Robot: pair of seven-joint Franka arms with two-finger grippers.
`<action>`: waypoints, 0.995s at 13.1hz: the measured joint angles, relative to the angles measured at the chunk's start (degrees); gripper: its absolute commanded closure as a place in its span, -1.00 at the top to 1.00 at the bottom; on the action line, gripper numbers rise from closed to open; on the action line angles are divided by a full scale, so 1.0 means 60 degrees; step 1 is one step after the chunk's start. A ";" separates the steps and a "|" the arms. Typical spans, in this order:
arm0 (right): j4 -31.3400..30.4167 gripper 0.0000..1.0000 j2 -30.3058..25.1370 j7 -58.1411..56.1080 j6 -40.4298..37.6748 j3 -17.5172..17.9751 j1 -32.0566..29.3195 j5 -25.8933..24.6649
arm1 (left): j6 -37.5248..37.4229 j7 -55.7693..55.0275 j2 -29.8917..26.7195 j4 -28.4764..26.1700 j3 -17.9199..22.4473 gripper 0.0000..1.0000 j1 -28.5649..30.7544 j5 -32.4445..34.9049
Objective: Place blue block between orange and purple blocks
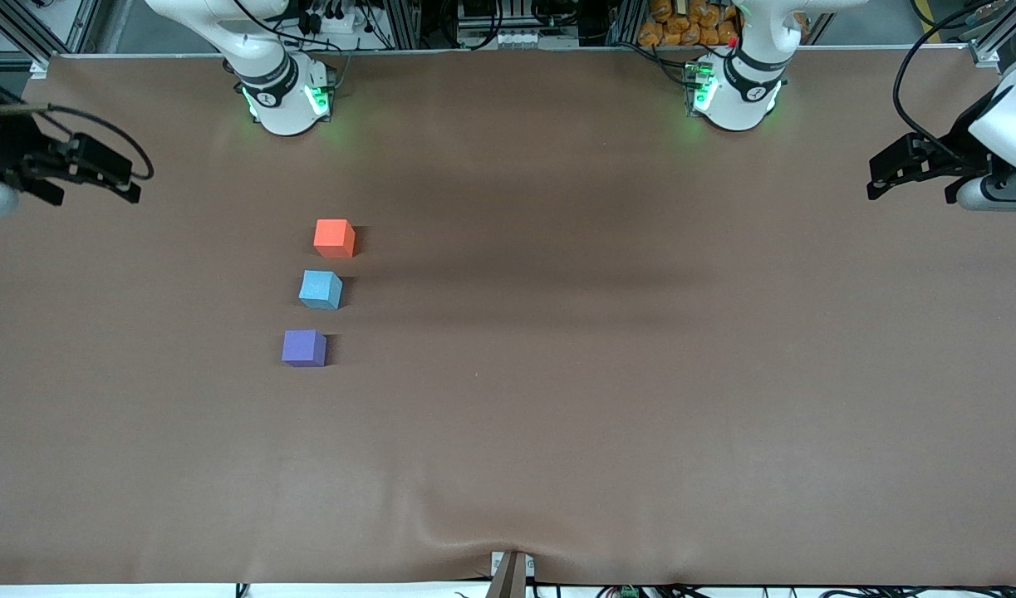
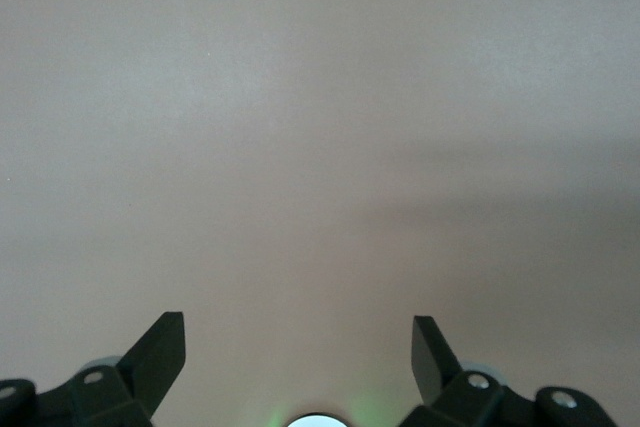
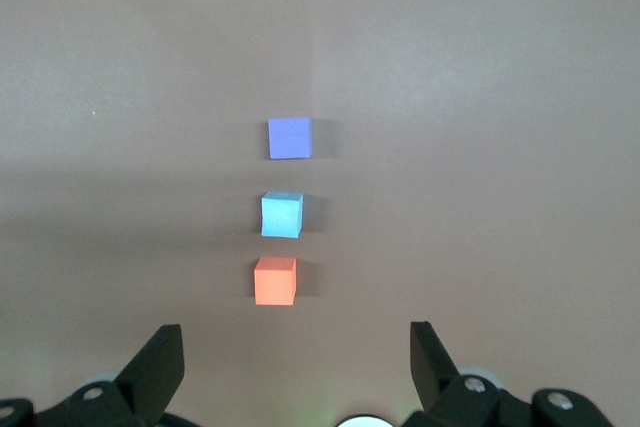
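Already we find the small light sky-blue matte cube (image 1: 321, 289) resting on the brown worktop (image 1: 640, 374) between the orange-red matte cube (image 1: 334, 237) and the violet-purple matte cube (image 1: 304, 347), apart from both. Our right gripper (image 3: 297, 357) hangs wide and empty, aligned with that row; our left gripper (image 2: 298, 352) waits wide over bare worktop.

- The blue block (image 1: 321, 289) sits on the counter (image 1: 607, 349) between the orange block (image 1: 334, 237) and the purple block (image 1: 304, 347), apart from both.
- The orange block lies farthest from the front camera, the purple block nearest.
- All three stand toward the right arm's end.
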 measured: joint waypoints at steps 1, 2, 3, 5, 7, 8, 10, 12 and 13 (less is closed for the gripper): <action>-0.0387 1.00 -0.0294 0.0021 0.0086 -0.0055 -0.0007 -0.0005 | 0.0000 0.0000 0.0000 0.0000 0.0000 1.00 0.0000 0.0000; -0.0682 1.00 -0.0489 0.0022 0.0181 -0.0115 -0.0015 -0.0005 | 0.0000 0.0000 0.0001 0.0000 0.0000 1.00 0.0000 0.0000; -0.0858 1.00 -0.0591 0.0052 0.0266 -0.0147 -0.0021 -0.0005 | 0.0000 0.0000 0.0001 0.0000 0.0000 1.00 0.0000 0.0000; -0.0977 1.00 -0.0623 0.0270 0.0386 -0.0150 -0.0022 -0.0004 | 0.0000 0.0000 0.0001 0.0000 0.0000 1.00 0.0000 0.0000; -0.0992 1.00 -0.0623 0.0372 0.0415 -0.0147 -0.0022 -0.0003 | 0.0000 0.0000 0.0001 0.0000 0.0000 1.00 0.0000 0.0000; -0.0992 1.00 -0.0623 0.0382 0.0430 -0.0146 -0.0022 -0.0002 | 0.0000 0.0000 0.0001 0.0000 0.0000 1.00 0.0000 0.0000; -0.0992 1.00 -0.0623 0.0384 0.0435 -0.0138 -0.0022 -0.0001 | 0.0000 0.0000 0.0001 0.0000 0.0000 1.00 0.0000 0.0000; -0.0993 1.00 -0.0623 0.0236 0.0427 -0.0135 -0.0022 -0.0001 | 0.0000 0.0000 0.0001 0.0000 0.0000 1.00 0.0000 0.0000; -0.0994 1.00 -0.0623 -0.0197 0.0419 -0.0135 -0.0022 -0.0004 | 0.0000 0.0000 0.0001 0.0000 0.0000 1.00 0.0000 0.0000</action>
